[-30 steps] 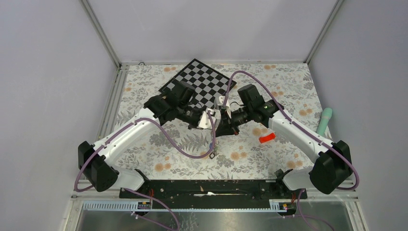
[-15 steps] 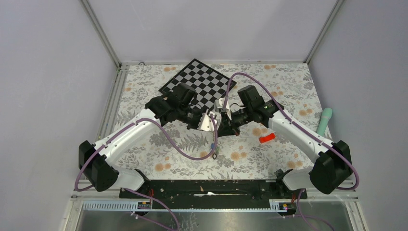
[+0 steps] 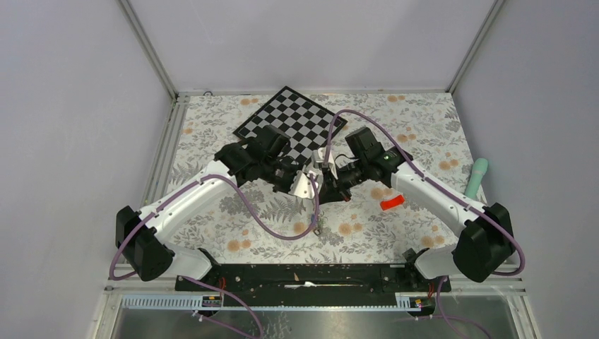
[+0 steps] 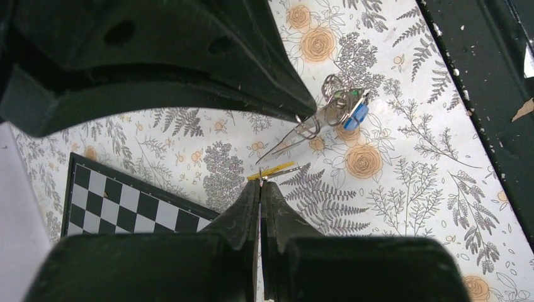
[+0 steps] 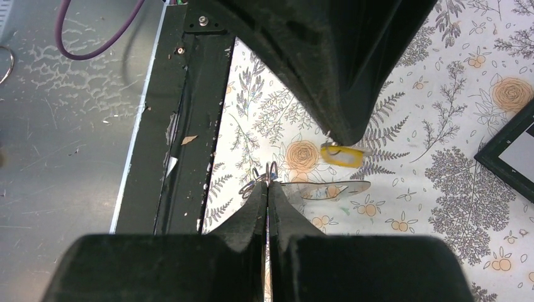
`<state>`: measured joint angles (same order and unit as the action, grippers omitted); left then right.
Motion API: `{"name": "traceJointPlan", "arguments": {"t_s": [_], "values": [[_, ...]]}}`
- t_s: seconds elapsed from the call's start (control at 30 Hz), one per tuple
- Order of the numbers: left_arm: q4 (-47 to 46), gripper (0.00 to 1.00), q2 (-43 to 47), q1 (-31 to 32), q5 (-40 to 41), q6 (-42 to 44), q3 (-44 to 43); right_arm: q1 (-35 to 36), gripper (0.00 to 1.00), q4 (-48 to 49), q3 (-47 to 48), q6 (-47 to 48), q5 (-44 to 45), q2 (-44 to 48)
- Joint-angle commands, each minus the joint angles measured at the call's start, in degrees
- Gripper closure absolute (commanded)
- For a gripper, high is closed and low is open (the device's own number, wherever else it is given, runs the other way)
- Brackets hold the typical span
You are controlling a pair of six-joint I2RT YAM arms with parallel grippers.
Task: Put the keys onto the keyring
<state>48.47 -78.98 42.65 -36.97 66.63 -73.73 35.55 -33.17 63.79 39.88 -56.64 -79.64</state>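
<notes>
My left gripper (image 4: 260,180) is shut on the ring of a yellow-tagged key (image 4: 271,171), held above the table. My right gripper (image 5: 268,183) is shut on small wire rings at one end of the grey keyring (image 5: 330,189). In the left wrist view the keyring (image 4: 295,135) hangs from the right gripper's tip, with a blue-tagged key (image 4: 357,117) and a green-tagged key (image 4: 343,95) bunched at its far end. The yellow tag (image 5: 341,155) sits just above the keyring. In the top view both grippers (image 3: 309,185) (image 3: 327,185) meet tip to tip, with the key bunch (image 3: 317,227) below them.
A black-and-white checkerboard (image 3: 293,120) lies at the back of the floral table. A red object (image 3: 392,203) lies right of the grippers. A mint-green object (image 3: 477,176) lies by the right edge. The black base rail (image 3: 304,275) runs along the near edge.
The right arm has moved down slightly. The hanging key bunch has shifted slightly right. Both grippers stay shut.
</notes>
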Motion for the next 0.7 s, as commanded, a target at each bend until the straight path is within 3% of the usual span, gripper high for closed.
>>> {"name": "traceJointPlan", "arguments": {"t_s": [0.0,0.67], "values": [[-1.2,1.00,1.5,1.1,-0.7,0.1,0.2,0.8,1.00,2.5,2.1,-1.3,-2.8,-1.2],[-3.6,1.00,1.7,3.2,-1.7,-0.1,2.7,0.8,1.00,3.9,3.1,-3.4,-4.8,-3.5]]}}
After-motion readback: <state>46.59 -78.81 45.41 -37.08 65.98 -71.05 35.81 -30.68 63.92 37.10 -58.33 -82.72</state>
